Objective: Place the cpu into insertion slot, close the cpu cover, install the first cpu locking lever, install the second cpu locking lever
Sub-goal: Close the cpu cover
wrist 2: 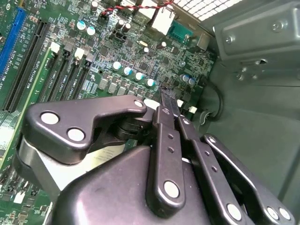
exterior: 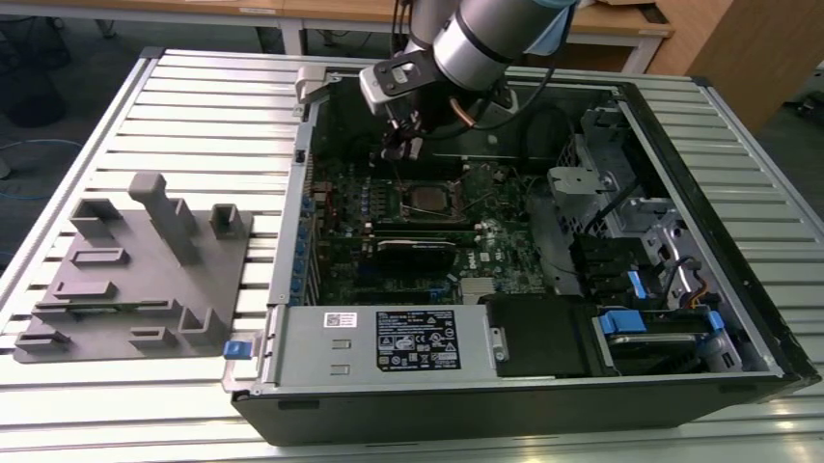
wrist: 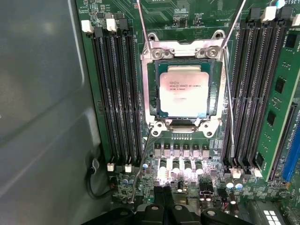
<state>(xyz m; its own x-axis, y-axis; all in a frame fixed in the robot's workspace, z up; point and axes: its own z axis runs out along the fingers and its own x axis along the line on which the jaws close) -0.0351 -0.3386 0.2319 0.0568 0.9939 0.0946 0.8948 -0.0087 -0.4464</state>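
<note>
At the exterior view's left, a grey fixture [exterior: 135, 270] sits on the slatted table [exterior: 193, 87]. Right of it lies an open computer case [exterior: 515, 405] with the green motherboard [exterior: 347, 253] exposed. In the upper middle of that frame the gripper [exterior: 401, 154] hangs over the board. Both wrist views show its fingers pressed together with nothing between them [wrist 2: 168, 96] [wrist: 167, 193]. Just below it in the exterior view, the cpu [exterior: 425, 198] sits in the insertion slot [wrist: 214, 101]. In the first wrist view the cpu cover [wrist: 146, 93] lies flat around the chip [wrist: 183, 91], with thin lever rods [wrist: 229, 103] alongside. I cannot tell whether they are latched. Blue-tabbed drive bays [exterior: 644, 328] occupy the case's right.
</note>
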